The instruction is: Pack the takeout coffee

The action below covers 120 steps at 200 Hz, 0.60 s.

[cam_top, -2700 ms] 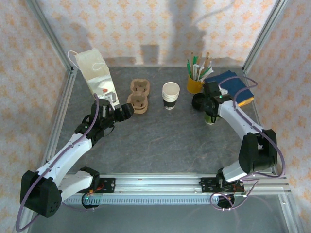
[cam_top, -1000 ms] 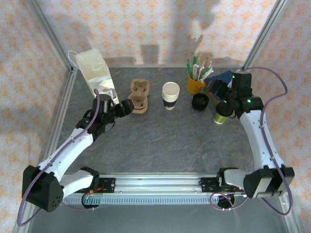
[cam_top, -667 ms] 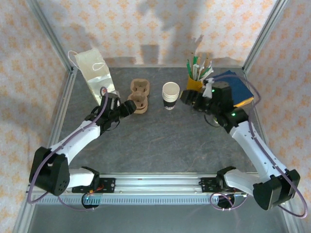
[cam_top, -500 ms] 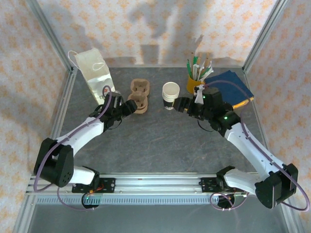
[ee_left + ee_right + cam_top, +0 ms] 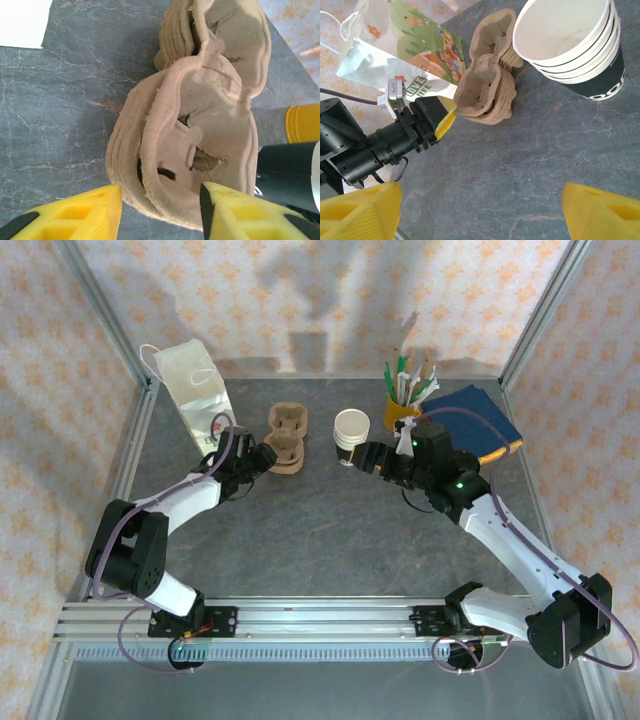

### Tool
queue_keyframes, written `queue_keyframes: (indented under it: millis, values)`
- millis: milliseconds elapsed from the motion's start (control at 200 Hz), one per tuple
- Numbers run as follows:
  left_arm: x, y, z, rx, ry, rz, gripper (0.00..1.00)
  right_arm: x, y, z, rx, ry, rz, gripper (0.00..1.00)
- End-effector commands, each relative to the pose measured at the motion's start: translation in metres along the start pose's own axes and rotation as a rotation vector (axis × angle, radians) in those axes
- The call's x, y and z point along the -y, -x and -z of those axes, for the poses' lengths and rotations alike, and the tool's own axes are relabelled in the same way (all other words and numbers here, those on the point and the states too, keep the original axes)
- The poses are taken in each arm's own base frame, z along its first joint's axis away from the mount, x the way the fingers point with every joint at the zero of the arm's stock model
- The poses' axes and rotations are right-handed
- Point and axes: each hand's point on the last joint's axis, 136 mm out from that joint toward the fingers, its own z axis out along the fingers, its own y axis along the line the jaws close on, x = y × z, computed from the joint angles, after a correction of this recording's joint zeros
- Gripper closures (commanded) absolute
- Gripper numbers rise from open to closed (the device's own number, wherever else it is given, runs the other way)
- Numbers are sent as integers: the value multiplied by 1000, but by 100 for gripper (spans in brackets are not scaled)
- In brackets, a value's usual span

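- The step in hand is judged to be the fetching of a carrier for the takeout coffee. The left gripper (image 5: 157, 215) is held low against the stack of pulp carriers (image 5: 200, 125), with its jaws parted and set to either side of the stack's nearest lobe.
- One pad (image 5: 240, 215) is seen at or against the pulp, while a gap is left between the other pad and the stack. Nothing is judged to be gripped yet.
- The right gripper (image 5: 482, 210) is held wide open with nothing between its jaws. The stack of white cups (image 5: 590, 75) lies just ahead of it, and the carriers lie further ahead.
- The takeout coffee is held by neither gripper, and where it stands relative to either cannot be told.
- For the next move, the left jaws would have to be closed on the top carrier alone. It would then have to be lifted straight off so that the lower carriers are not dragged along.
- After that, the coffee is expected to be seated in a well and packed towards the paper bag (image 5: 405, 55).
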Motion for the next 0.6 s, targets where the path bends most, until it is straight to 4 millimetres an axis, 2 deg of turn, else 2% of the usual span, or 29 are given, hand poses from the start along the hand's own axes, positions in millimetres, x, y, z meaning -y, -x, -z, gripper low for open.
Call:
queue_keyframes:
  millis: [0, 130, 476, 596]
  values:
    - [16, 18, -2, 42, -56, 23, 57, -7, 8, 4, 40, 7, 19, 18]
    - [17, 19, -5, 43, -69, 30, 62, -4, 7, 4, 38, 0, 16, 18]
    - [28, 20, -10, 34, -148, 91, 64, -3, 6, 4, 42, 0, 9, 18]
    - [29, 21, -10, 38, -164, 104, 70, -3, 6, 3, 39, 2, 9, 18]
